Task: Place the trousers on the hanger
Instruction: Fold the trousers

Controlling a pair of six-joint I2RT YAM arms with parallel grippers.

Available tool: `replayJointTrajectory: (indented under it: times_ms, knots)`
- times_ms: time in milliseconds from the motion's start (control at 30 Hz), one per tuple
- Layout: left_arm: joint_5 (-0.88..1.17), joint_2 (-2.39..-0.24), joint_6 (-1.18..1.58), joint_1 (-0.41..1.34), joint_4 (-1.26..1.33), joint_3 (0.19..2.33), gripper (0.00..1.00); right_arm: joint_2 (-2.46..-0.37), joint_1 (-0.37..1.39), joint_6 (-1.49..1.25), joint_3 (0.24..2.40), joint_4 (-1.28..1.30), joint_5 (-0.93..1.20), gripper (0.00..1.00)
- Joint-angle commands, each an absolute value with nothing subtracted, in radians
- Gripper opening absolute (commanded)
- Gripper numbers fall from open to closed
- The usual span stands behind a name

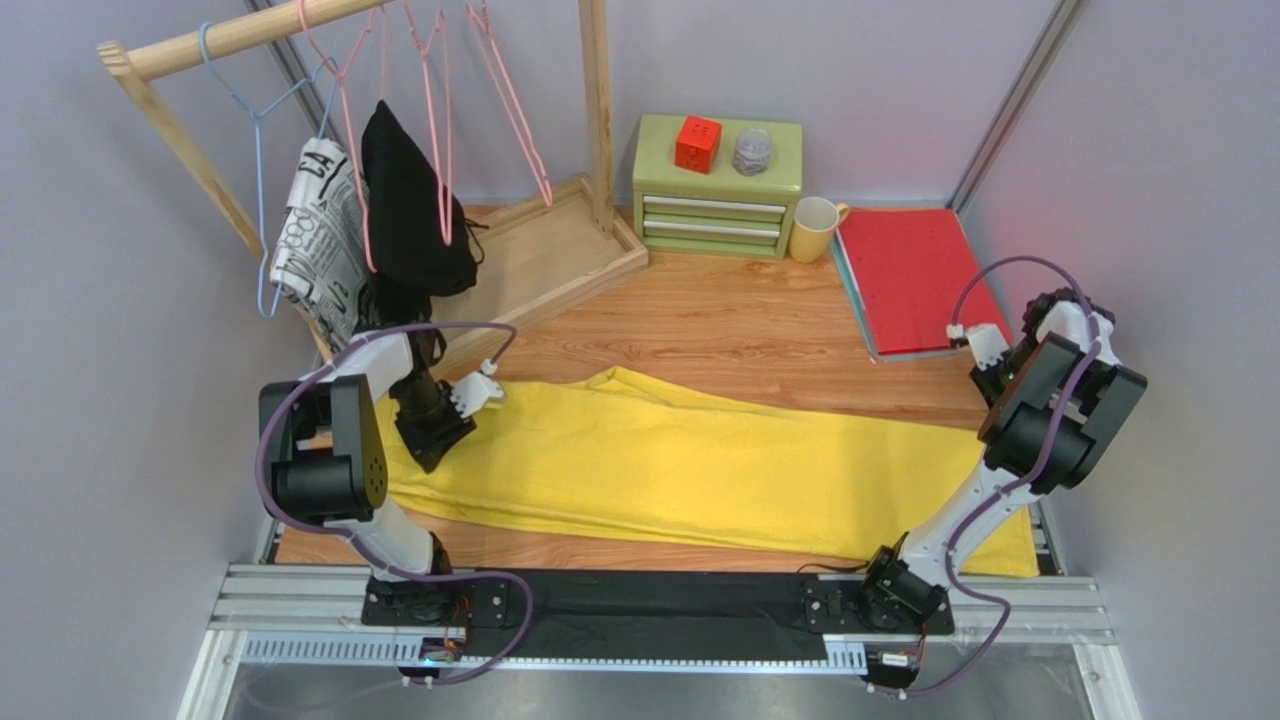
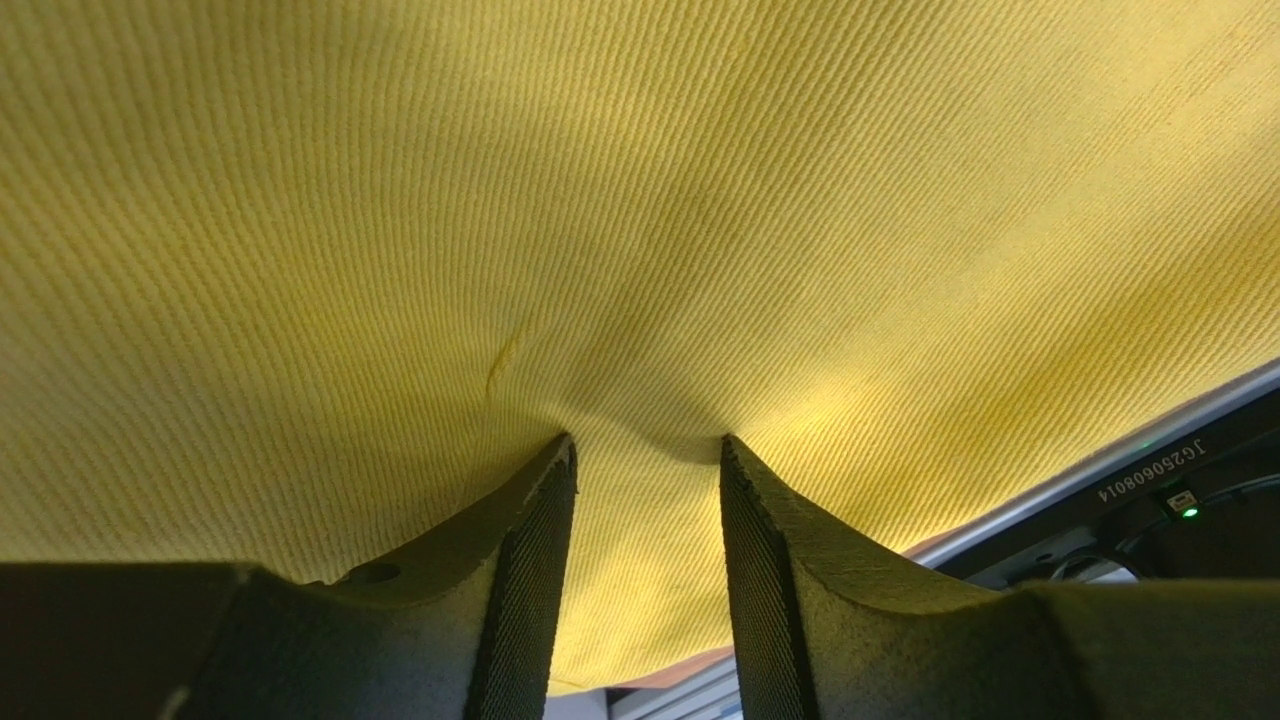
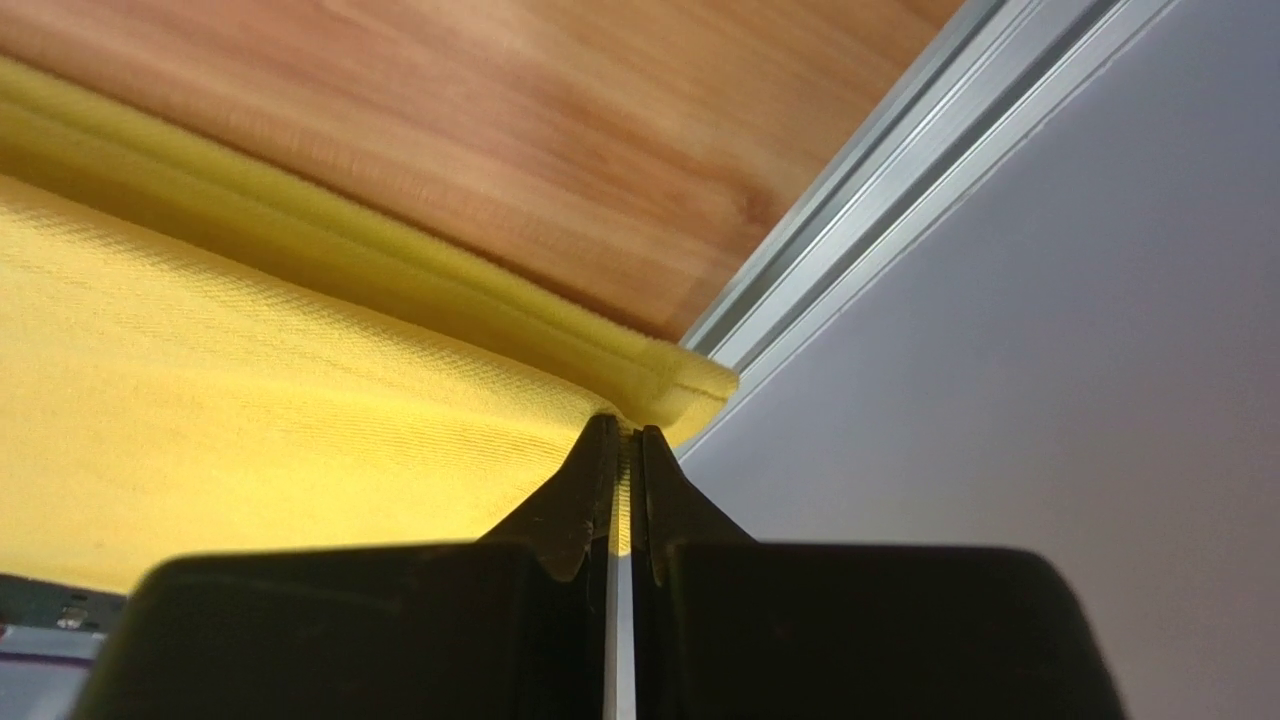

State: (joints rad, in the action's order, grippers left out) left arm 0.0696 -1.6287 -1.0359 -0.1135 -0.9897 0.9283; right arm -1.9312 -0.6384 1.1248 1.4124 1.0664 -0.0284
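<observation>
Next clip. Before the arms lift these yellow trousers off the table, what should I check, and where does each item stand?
1. Left tool grips the trousers: not ok, its jaws are part open over the cloth.
2. Right tool grips the trousers: it is shut on the hem corner, ok.
3. Cloth free of snags: it lies flat, apart from the red folder, ok.
4. Bare pink hanger available: one hangs on the rail, ok.
5. Hanger brought to the cloth: not ok, it is up on the rail.
6. Both grips firm enough for a lift: not ok, the left tool has no grip yet.
</observation>
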Motion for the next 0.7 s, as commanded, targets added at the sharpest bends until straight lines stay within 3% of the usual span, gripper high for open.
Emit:
replayJointTrajectory:
  times_ms: [0,33,167,267,400,500,667]
  knots:
    - [0.073,-1.62,-1.04,-0.13,-0.923,0.888,0.52,-1.944,-0.618,1.098,1.402,0.845,-0.141,0.01]
    - [0.087,-1.603,-1.035,-0.13,-0.931,0.893,0.53,-1.947,-0.608,1.095,1.399,0.824,-0.159,0.05]
    - [0.21,-1.523,-1.008,-0.13,-1.021,0.962,0.57,-1.927,-0.603,1.039,1.436,0.888,-0.134,0.56]
    - [0.303,-1.439,-0.989,-0.13,-1.081,1.008,0.59,-1.907,-0.633,0.97,1.511,1.044,-0.065,0.67]
    - [0.393,-1.341,-1.002,-0.072,-1.121,1.014,0.59,-1.87,-0.69,0.917,1.534,1.241,0.034,0.66]
    - [0.414,-1.276,-0.945,-0.003,-1.071,1.003,0.62,-1.795,-0.701,0.922,1.433,1.252,0.074,0.62]
    - [0.491,-1.315,-1.055,0.149,-1.185,1.057,0.61,-1.733,-0.675,0.933,1.273,1.253,0.104,0.5]
